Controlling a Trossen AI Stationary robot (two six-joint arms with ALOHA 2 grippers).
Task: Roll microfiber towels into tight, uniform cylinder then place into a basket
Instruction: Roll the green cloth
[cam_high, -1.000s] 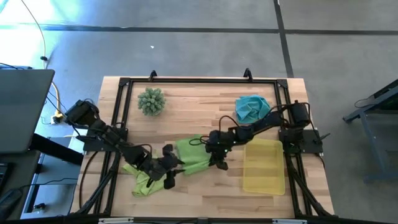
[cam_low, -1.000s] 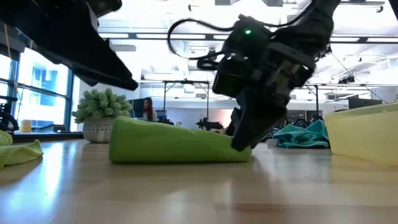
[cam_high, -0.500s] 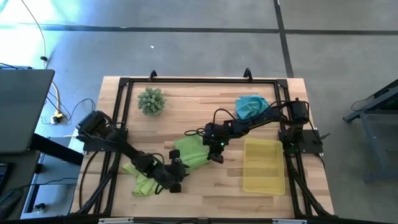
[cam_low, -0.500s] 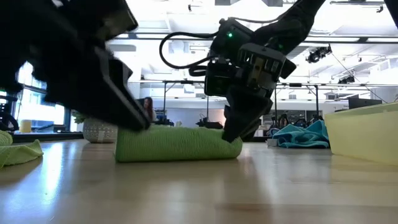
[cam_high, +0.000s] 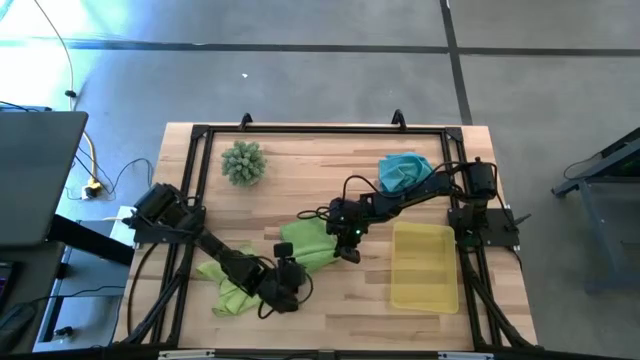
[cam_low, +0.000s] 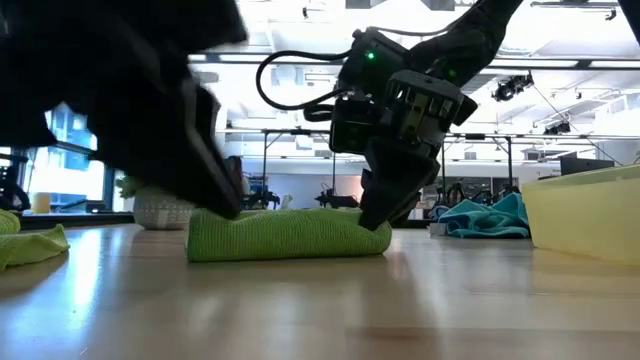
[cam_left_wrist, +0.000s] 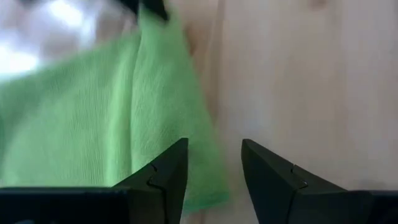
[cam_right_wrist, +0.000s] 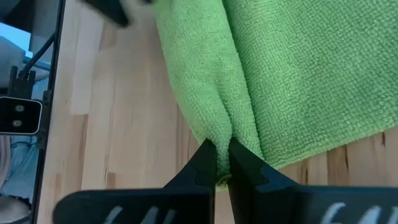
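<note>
**Half-rolled green towel pinched at one end, loose at the other**

The lime green towel (cam_low: 288, 235) lies near the middle of the table, rolled into a low, soft, lumpy log with a nubbly microfiber pile; in the high view its far part is still flat cloth. The right gripper (cam_right_wrist: 221, 163) is clamped on a fold at the roll's right end, fingers nearly together with the fabric bunched between them. The left gripper (cam_left_wrist: 214, 167) sits low at the roll's left, near end with its fingers apart, one overlapping the cloth's edge, holding nothing.

My reading of the risk: with only one end pinched, any further turn could twist the roll into a cone or let the free end slacken, and the plush fabric would spring open. If the left fingers close on bare wood, they will miss the edge.

A second green towel (cam_high: 226, 293) lies crumpled just left of the roll. The teal towel (cam_high: 404, 172) sits heaped at the far right. The translucent yellow basket (cam_high: 424, 266), smooth-walled and shallow, holds nothing, just right of the roll. A spiky green plant ball (cam_high: 243, 162) stands at the far left.
</note>
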